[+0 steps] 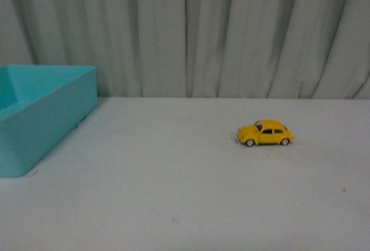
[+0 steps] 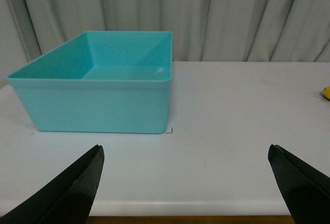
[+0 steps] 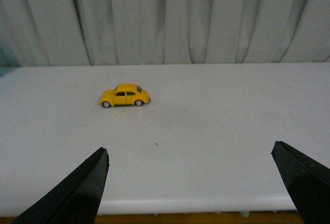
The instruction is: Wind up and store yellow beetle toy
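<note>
The yellow beetle toy (image 1: pixel 265 133) stands on its wheels on the white table, right of centre in the front view, nose to the left. In the right wrist view the beetle toy (image 3: pixel 125 95) sits well ahead of my right gripper (image 3: pixel 190 154), which hangs open over the table's near edge with nothing between its fingers. My left gripper (image 2: pixel 185 152) is open too and empty, near the front edge. A sliver of the beetle toy (image 2: pixel 326 93) shows at the far edge of the left wrist view. Neither arm appears in the front view.
A turquoise plastic bin (image 1: pixel 46 115) stands at the table's left side, with its open bin interior (image 2: pixel 111 59) empty in the left wrist view. Pale curtains (image 1: pixel 191 31) hang behind the table. The table's front edge (image 3: pixel 170 206) lies just below both grippers.
</note>
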